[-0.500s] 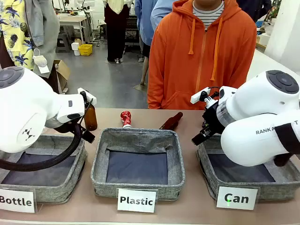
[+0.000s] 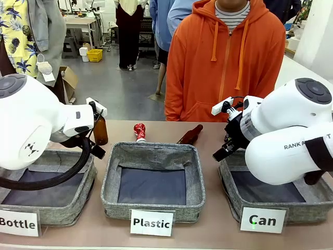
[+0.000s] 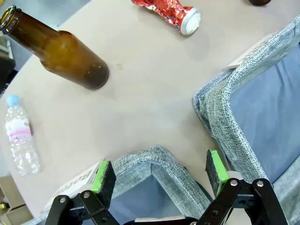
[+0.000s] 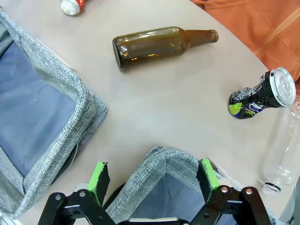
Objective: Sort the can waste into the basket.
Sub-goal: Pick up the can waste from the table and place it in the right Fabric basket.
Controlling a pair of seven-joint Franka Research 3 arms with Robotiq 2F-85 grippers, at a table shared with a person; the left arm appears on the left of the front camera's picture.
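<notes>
Bare dark lining inside the Can basket (image 2: 227, 174). Beyond it on the bench (image 4: 178, 108): dented black can (image 4: 262, 93) with colourful marks near, crushed red can (image 2: 139, 131) well apart. Spread wide, gripping nothing: left fingers (image 3: 104, 174) and right fingers (image 4: 98, 180).

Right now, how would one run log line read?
left gripper: open | right gripper: open | crushed red can, black can: on table, outside Can basket
</notes>
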